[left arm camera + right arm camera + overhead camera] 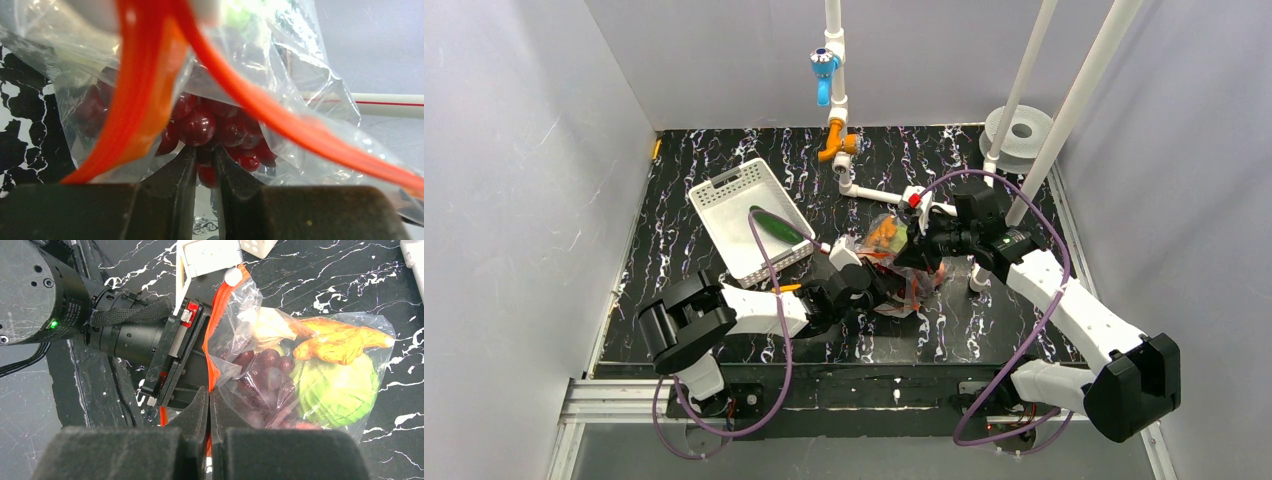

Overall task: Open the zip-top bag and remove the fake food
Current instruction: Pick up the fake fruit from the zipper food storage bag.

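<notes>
The zip-top bag (902,270) lies mid-table between both arms, its orange-red zip strip (216,335) parted. Inside I see fake food: a dark red grape bunch (260,372), a green round vegetable (335,387) and an orange piece (342,342). My left gripper (206,156) reaches into the bag's mouth, its jaws closed on a grape at the near end of the grape bunch (210,125). My right gripper (209,395) is shut on the zip strip at the bag's rim, right beside the left gripper (879,285). A dark green cucumber (776,225) lies in the white basket (724,205).
The white slotted basket sits left of the bag. A white pipe assembly with a blue valve (824,70) and an orange valve (837,147) stands behind. A white spool (1022,135) and two slanted white poles stand at the back right. Grey walls close in on three sides.
</notes>
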Available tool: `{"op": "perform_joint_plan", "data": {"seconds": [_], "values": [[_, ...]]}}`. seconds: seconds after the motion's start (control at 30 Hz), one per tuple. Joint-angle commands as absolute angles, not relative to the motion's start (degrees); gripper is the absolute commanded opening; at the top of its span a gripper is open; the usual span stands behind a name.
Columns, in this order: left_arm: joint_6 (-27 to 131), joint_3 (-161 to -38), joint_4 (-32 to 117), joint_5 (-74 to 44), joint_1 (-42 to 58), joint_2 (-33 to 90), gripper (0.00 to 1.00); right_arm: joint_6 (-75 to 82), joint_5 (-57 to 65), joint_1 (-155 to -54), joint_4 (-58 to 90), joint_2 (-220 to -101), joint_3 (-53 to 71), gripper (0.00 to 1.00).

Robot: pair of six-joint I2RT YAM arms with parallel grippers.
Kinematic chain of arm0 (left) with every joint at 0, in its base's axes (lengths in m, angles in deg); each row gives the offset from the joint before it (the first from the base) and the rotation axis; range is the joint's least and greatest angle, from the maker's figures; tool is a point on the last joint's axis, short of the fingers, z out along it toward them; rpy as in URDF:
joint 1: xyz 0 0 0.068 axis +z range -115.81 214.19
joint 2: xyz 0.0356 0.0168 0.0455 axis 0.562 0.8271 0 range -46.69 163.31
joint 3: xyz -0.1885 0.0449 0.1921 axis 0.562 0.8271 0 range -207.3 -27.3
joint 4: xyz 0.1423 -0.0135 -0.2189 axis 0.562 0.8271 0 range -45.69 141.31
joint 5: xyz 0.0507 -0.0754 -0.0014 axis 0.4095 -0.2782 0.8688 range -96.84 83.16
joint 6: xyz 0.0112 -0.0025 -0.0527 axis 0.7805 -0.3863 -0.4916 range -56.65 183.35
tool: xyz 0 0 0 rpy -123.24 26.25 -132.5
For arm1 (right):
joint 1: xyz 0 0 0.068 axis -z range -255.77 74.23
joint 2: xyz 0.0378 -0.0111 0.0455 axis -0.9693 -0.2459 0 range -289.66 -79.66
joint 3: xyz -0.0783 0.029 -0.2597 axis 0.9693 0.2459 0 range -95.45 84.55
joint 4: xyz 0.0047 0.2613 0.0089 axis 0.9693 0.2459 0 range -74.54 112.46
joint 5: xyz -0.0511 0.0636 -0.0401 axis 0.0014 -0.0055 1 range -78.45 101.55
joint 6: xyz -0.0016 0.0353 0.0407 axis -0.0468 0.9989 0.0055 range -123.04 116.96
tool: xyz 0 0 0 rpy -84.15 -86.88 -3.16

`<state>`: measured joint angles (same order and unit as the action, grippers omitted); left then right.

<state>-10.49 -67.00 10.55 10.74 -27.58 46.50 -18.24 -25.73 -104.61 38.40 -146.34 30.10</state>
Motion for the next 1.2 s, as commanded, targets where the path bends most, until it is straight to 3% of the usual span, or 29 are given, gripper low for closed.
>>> {"op": "perform_joint_plan", "data": {"seconds": [0.0,0.43,1.17], "values": [[-6.9,-66.2,13.4,12.8,-27.8,42.5,0.10,-18.6,-26.3,-104.1,37.0,-144.7,30.6,0.01],[-4.4,-63.0,21.5,15.1,-27.8,30.8,0.02,-19.0,-24.6,-103.6,36.2,-144.3,32.0,0.01],[-2.0,-57.3,31.3,18.6,-26.4,13.5,0.00,-22.1,-26.0,-103.2,37.8,-144.4,32.5,0.01]]}}
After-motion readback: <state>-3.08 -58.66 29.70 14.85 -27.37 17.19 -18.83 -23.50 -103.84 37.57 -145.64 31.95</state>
